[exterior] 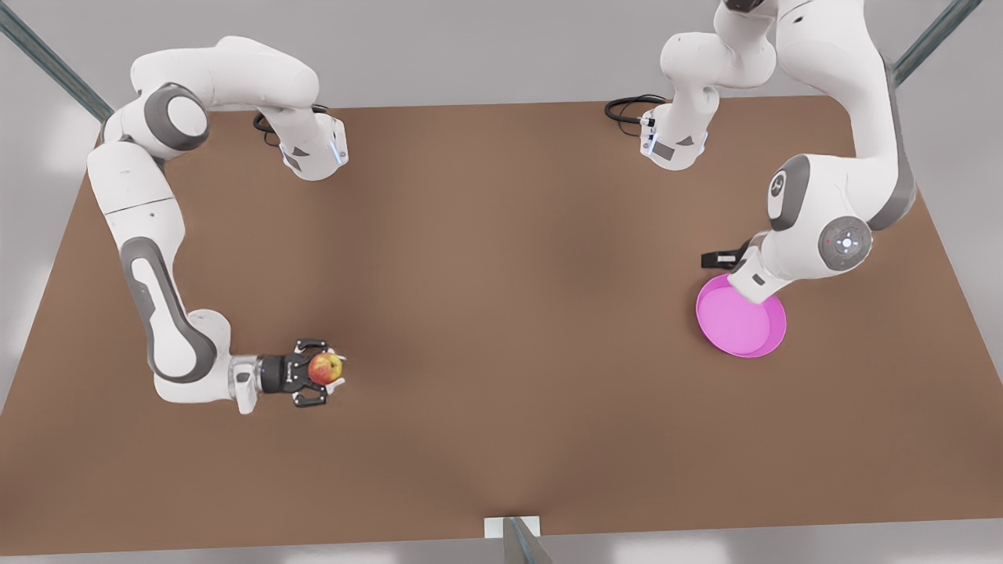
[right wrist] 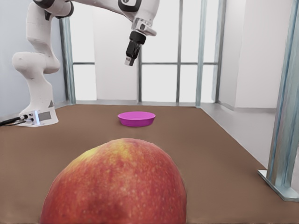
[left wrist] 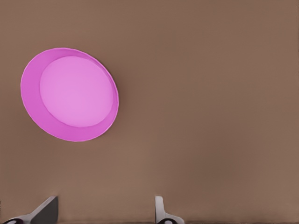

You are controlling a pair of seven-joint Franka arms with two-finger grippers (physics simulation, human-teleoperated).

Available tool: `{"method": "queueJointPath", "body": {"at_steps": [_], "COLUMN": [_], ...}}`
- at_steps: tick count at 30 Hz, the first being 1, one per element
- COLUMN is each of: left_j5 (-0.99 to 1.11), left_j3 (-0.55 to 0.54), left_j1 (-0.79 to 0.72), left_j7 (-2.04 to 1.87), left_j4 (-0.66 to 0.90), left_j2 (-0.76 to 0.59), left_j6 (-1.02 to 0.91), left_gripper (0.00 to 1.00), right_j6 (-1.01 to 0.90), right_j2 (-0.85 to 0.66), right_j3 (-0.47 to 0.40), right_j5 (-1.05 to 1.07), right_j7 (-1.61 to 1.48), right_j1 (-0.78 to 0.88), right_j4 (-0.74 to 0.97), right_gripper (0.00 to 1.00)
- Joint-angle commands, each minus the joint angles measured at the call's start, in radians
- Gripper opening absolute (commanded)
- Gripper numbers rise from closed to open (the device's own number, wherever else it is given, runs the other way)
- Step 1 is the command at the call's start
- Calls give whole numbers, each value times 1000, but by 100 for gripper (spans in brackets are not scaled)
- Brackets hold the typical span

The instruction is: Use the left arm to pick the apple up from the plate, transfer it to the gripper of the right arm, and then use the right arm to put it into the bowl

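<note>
On the brown surface [exterior: 501, 329], the right arm's black linked-finger claw [exterior: 320, 373] grips the small round red-and-yellow speckled apple [exterior: 325, 367], well apart from the wide shallow pink plate [exterior: 740, 321]. Above that plate hovers the left arm's slim black claw [right wrist: 131, 51], fingers [left wrist: 161, 210] parted.

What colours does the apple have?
The apple is red with yellow patches near its top; the right wrist view shows it best.

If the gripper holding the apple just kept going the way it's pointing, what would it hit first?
The right gripper points across the bare table toward the pink plate. Nothing stands between them, so probably the plate first, though its height is unclear.
</note>
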Motion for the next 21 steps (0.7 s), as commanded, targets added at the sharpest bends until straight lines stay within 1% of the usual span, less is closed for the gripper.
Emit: {"method": "queueJointPath", "body": {"at_steps": [1, 4, 6, 11, 14, 18, 21], "left_j5": [14, 42, 46, 48, 49, 49, 48], "left_j3": [-10, -14, -14, -14, -14, -26, -27], "left_j1": [-7, -10, -10, -10, -10, -10, -7], "left_j7": [109, 109, 108, 105, 105, 102, 102], "left_j4": [-2, 3, 3, 3, 3, 6, 11], "left_j2": [2, 5, 8, 13, 13, 11, 13], "left_j6": [-19, -19, -19, -21, -19, -26, -24], "left_gripper": [100, 100, 100, 100, 100, 100, 100], "right_j6": [-191, -275, -308, -407, -426, -446, -426], "right_j2": [-22, -41, -68, -70, -61, -36, -35], "right_j3": [1, 2, 2, 1, -4, -10, -10], "right_j5": [-178, -327, -411, -537, -600, -687, -741], "right_j7": [6, 1, 7, -17, -74, -102, -103], "right_j1": [-72, -187, -224, -347, -411, -445, -448], "right_j4": [-20, -3, 19, 66, 71, 112, 128], "right_gripper": [51, 51, 51, 52, 52, 52, 52]}}
